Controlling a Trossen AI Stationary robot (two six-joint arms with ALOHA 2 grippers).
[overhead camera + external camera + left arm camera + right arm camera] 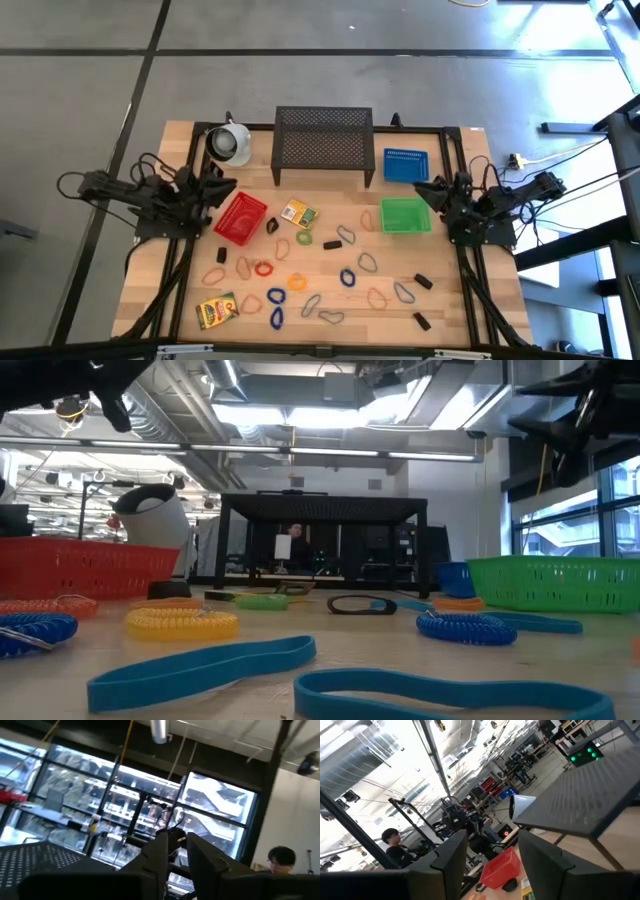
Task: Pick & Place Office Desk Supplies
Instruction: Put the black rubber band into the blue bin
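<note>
The supplies lie scattered on the wooden table: thin blue, red, orange, green and grey loops such as a blue one and a red one. Among them are small black blocks and two yellow-green boxes. In the low view, blue bands and a yellow coil lie flat in front. My left gripper hovers at the table's left edge, open by a narrow gap. My right gripper hovers at the right edge, open. Neither touches anything.
A red basket stands left of centre, a green basket on the right, and a blue basket behind it. A black mesh shelf and a white desk lamp stand at the far edge. A person sits beyond the table.
</note>
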